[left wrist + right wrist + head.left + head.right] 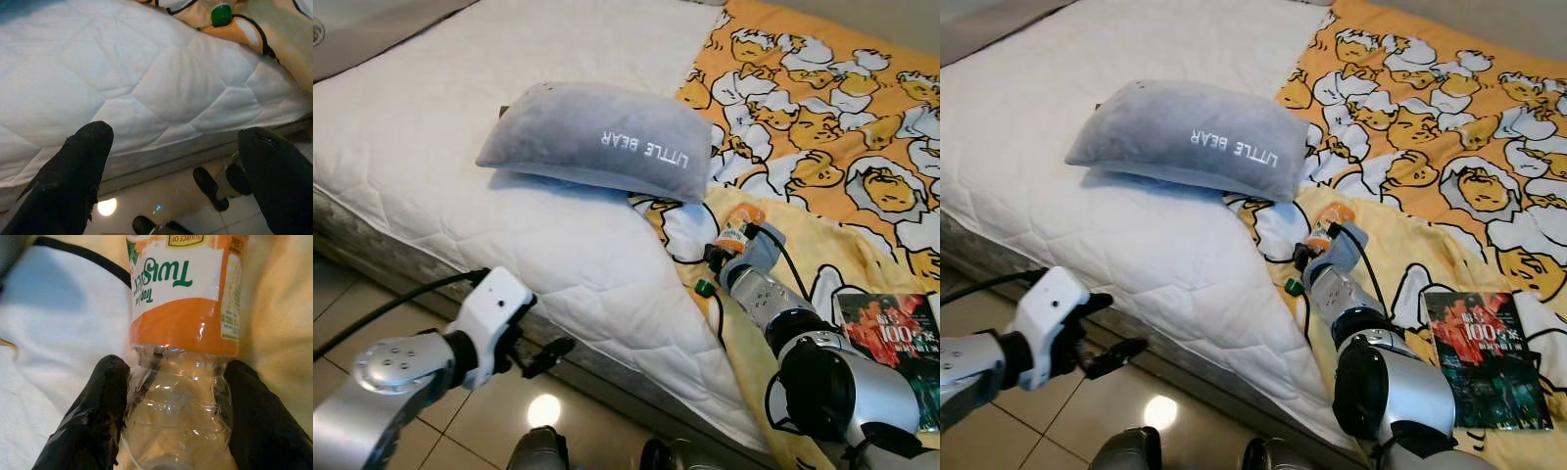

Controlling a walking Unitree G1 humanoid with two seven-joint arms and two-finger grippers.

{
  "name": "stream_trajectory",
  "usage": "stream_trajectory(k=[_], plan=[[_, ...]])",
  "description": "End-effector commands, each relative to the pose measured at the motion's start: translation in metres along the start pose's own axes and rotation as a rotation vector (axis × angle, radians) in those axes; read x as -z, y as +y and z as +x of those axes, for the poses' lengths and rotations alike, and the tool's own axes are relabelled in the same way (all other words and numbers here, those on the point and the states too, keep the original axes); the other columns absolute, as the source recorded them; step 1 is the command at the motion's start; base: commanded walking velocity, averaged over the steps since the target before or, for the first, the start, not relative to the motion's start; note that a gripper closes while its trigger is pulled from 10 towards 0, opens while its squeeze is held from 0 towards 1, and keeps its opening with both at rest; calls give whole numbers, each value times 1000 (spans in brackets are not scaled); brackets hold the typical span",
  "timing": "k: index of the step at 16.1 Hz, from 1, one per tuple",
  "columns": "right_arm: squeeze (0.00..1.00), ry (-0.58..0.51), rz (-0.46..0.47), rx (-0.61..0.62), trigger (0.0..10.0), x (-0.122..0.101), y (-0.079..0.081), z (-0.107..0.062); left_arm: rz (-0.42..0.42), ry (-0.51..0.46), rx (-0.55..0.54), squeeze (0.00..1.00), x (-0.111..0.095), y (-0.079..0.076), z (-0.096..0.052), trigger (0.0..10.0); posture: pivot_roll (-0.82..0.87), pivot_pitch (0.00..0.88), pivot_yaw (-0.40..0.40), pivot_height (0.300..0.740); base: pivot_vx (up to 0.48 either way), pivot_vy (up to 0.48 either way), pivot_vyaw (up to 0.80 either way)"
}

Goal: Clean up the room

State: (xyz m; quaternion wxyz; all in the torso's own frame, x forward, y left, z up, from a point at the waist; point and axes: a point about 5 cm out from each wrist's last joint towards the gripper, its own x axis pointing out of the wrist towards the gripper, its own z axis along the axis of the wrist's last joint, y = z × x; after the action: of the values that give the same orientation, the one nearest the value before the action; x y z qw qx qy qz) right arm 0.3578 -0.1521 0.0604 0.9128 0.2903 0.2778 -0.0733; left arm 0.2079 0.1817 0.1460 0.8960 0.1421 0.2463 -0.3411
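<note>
A white quilted bed [460,147] fills the frame's left. At centre right, the right claw [171,396] grasps a clear plastic bottle with an orange label [181,308], its long axis running toward the upper right, green cap [705,288] nearest. At lower left, the left claw [176,161] hangs released.

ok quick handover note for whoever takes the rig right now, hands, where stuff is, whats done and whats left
Right hand: on the bed, fingers either side of the clear end of the bottle, which lies on the yellow blanket. Contact looks close, but a firm grip is not certain.
Left hand: open, holding nothing, over the floor beside the mattress.
Other things: grey pillow on the mattress; book on the blanket near the right arm.
Done: bottle reached.
Left: lift the bottle and take it away, then probably deal with the book and tidy the pillow and blanket.
</note>
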Motion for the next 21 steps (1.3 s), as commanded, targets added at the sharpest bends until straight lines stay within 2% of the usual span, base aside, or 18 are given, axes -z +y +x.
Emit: stream_trajectory(k=[1,3,4,6,10,11,12,13,14,15,16,17,19,20,21], plan=[[0,-2,6,-10,0,0,-5,-1,7,-11,-13,0,-1,1,3,10000,152,4,-82,740,0,0,0],[0,-49,7,-53,0,-12,-1,-2,-6,-21,-23,0,-1,5,9,10000,108,0,-53,740,0,0,0],[0,-101,8,-61,0,-27,-1,-4,-6,-21,-24,0,0,8,13,10000,86,0,-46,740,0,0,0],[0,-141,-35,-109,0,-41,1,-10,-5,-25,-26,0,1,10,16,10000,76,0,-44,740,0,0,0],[0,-209,-163,-164,0,-46,2,-30,-8,-33,-54,0,4,15,21,10000,50,0,-42,740,0,0,0],[0,-279,-190,-171,0,-48,0,-43,-19,-53,-87,0,3,18,26,10000,32,0,-34,740,0,0,0],[0,-344,-80,-197,0,-49,-1,-58,-17,-75,-132,0,2,20,31,10000,24,0,-29,740,0,0,0],[0,-374,-62,-190,10000,-47,-7,-68,-30,-110,-175,0,-2,23,36,10000,20,0,-24,740,0,0,0],[0,-392,-155,-189,10000,-40,-12,-79,-45,-142,-225,0,-6,25,40,10000,4,0,2,740,0,0,0],[0,-393,-197,-187,10000,-30,-17,-86,-58,-165,-281,0,-9,27,44,10000,-10,0,18,740,0,0,800],[0,-394,-200,-189,10000,-29,-16,-87,-58,-164,-286,0,-9,28,45,10000,-10,0,18,740,0,0,800],[0,-396,-141,-216,10000,-24,-14,-92,-44,-150,-303,0,-6,29,50,10000,-13,0,22,740,0,0,800],[0,-376,-208,-265,10000,-13,-4,-99,-33,-119,-335,0,0,32,55,10000,-18,0,37,740,0,0,800],[0,-366,-221,-272,10000,-11,-3,-99,-30,-119,-339,0,0,32,55,10000,-18,0,37,740,0,0,800],[0,-355,-276,-301,10000,-6,4,-101,-46,-135,-364,0,0,34,55,10000,-11,0,35,740,0,0,800]])
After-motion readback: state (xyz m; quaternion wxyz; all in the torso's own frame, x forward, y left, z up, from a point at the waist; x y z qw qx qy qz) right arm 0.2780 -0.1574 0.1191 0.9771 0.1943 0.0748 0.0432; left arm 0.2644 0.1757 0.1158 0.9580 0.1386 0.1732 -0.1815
